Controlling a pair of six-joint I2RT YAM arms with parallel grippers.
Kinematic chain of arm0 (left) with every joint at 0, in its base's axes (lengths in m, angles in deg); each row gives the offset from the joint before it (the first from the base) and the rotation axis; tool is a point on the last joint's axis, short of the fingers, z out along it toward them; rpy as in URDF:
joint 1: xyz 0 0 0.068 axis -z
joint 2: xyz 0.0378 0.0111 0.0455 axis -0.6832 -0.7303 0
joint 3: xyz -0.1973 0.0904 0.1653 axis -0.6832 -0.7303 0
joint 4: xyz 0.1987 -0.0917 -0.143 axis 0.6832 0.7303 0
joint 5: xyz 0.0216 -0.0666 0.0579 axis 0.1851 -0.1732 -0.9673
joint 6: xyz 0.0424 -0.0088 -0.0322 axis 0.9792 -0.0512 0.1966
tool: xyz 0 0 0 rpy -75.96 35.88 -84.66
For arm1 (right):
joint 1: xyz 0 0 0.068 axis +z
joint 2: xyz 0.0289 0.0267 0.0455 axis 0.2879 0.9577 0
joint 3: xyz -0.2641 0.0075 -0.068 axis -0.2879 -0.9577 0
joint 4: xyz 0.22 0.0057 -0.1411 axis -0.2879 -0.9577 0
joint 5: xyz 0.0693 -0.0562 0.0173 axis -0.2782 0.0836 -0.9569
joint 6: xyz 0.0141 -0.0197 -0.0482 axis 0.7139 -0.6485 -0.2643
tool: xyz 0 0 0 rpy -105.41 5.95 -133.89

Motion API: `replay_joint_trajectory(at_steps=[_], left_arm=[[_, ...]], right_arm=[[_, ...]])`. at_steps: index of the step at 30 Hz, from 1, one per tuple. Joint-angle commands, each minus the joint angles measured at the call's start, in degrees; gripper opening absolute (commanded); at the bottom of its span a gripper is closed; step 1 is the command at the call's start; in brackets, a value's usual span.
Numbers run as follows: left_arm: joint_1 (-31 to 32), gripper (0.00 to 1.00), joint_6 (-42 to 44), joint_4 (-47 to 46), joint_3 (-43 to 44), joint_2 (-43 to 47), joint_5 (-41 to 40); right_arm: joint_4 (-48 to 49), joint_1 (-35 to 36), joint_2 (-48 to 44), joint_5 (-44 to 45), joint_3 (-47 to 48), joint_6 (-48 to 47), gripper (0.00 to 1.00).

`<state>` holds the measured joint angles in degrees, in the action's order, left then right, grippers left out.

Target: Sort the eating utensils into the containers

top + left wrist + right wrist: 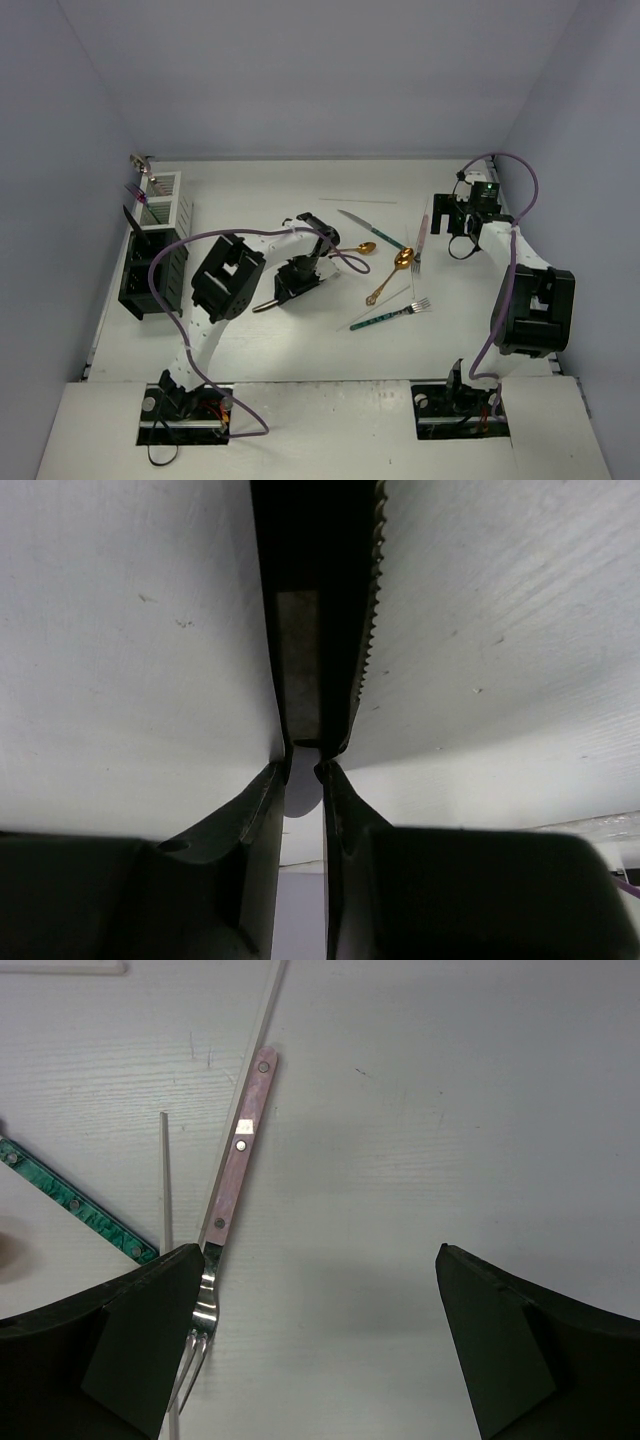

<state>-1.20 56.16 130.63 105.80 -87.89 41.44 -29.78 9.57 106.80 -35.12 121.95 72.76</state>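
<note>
At the far left edge of the table (300,350) the containers (152,268) stand in a row, the white slatted bin (165,198) behind the black ones. Right of them, my left pincer (303,765) is pinched nearly shut on the black serrated knife (325,610), its blade running out ahead; whether it is clear of the table I cannot tell from this close. To do this well I should hold the pinch firm, lift straight, then tip the knife upright over a black bin. Mid-table lie the gold spoon (403,260) and the teal-handled fork (390,314). Farthest right, my right pincer (320,1290) gapes fully, holding nothing, above the pink-handled fork (238,1155)
</note>
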Motion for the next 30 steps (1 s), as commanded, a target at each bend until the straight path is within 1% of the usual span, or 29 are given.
replay_joint_trajectory(at_steps=[1, 6, 9, 12, 15, 19, 21, 23, 25, 26, 28, 30], left_arm=[[-0.7, 0.00, -0.9, -6.9, 1.2, 2.0, 2.2], [-3.3, 0.00, -2.5, -6.8, 3.1, 11.5, 3.3], [-5.4, 0.00, -3.4, -6.7, 4.7, 19.3, 4.7], [-8.6, 0.00, -4.3, -6.8, 5.1, 26.1, 6.0], [-13.1, 0.00, -4.2, -7.2, 4.1, 31.9, 7.1], [-22.6, 0.00, -4.9, -9.8, 1.1, 40.2, 12.2], [-27.9, 0.00, -5.5, -12.4, -1.1, 43.7, 16.3], [-34.6, 0.00, -6.0, -15.7, -3.4, 48.1, 19.7], [-39.8, 0.00, -5.9, -18.7, -6.2, 51.8, 22.2], [-44.1, 0.00, -5.9, -21.2, -8.7, 55.9, 24.0], [-50.7, 0.00, -5.9, -24.7, -12.7, 58.8, 27.0], [-55.6, 0.00, -5.8, -26.9, -15.3, 61.3, 28.8]], right_arm=[[2.5, -0.3, -3.0, -0.3, 1.0, 0.5, 1.00], [2.5, -0.3, -3.3, -0.6, 1.0, 0.6, 1.00], [2.6, -0.3, -3.2, -0.9, 1.0, 0.8, 1.00], [2.5, -0.3, -3.1, -1.3, 1.2, 1.0, 1.00], [2.6, -0.3, -3.4, -1.4, 1.2, 0.9, 1.00], [2.7, -0.3, -3.6, -1.8, 1.3, 0.9, 1.00], [2.7, -0.3, -3.5, -2.0, 1.4, 1.0, 1.00], [2.7, -0.3, -3.4, -2.1, 1.3, 0.9, 1.00], [2.8, -0.3, -3.4, -2.2, 1.2, 0.9, 1.00], [2.8, -0.3, -3.3, -2.3, 1.1, 0.9, 1.00], [2.8, -0.3, -3.2, -2.4, 1.1, 0.8, 1.00], [2.8, -0.3, -3.1, -2.4, 1.1, 0.9, 1.00]])
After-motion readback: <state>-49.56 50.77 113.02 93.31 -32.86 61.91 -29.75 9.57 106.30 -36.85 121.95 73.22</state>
